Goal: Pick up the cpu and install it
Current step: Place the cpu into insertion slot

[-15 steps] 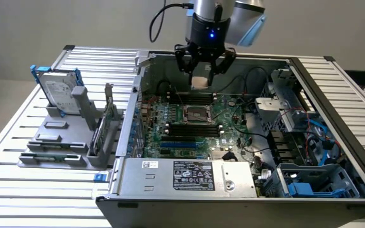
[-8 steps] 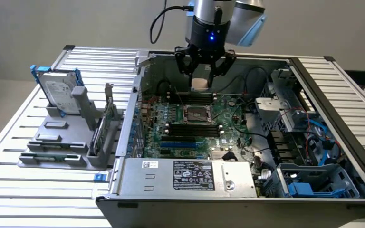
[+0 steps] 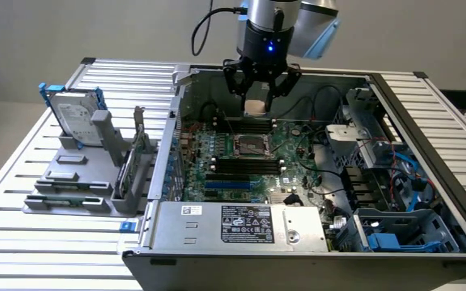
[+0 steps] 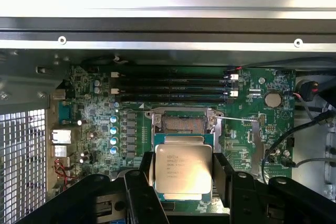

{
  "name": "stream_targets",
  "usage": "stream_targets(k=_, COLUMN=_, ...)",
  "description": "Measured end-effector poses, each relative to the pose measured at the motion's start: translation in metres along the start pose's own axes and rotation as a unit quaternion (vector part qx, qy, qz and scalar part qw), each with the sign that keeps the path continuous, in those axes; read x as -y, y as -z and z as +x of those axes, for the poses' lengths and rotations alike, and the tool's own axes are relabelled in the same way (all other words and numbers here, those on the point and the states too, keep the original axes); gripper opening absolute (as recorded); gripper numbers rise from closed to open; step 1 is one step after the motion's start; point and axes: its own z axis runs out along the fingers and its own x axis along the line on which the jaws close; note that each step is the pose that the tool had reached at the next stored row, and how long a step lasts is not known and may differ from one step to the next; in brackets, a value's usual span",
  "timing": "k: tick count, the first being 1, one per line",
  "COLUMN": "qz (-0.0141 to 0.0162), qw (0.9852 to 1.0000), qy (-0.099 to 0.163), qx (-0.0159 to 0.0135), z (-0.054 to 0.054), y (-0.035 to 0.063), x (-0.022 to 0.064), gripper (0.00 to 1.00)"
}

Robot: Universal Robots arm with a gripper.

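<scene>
One gripper [image 3: 257, 100] is pinching the cpu [image 4: 182, 169] by two edges over the motherboard's [image 4: 94, 103] open socket [image 4: 182, 124]; squaring it level is probably mattering most.

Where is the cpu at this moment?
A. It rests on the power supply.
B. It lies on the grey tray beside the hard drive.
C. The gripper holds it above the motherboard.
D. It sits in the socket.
C: the cpu is clamped between the fingers of the gripper, off the motherboard, and the socket is empty.
</scene>
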Motion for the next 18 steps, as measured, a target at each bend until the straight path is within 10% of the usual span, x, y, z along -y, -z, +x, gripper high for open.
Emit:
stream_targets(k=10, qz=-0.0018, qw=0.999, qy=-0.044, qx=0.0026, z=0.0, y=-0.0005, x=0.0, gripper=0.55)
stream_targets(k=18, qz=-0.0036, qw=0.9934, qy=-0.115, qx=0.0067, z=0.0, y=-0.0012, x=0.0001, gripper=0.55)
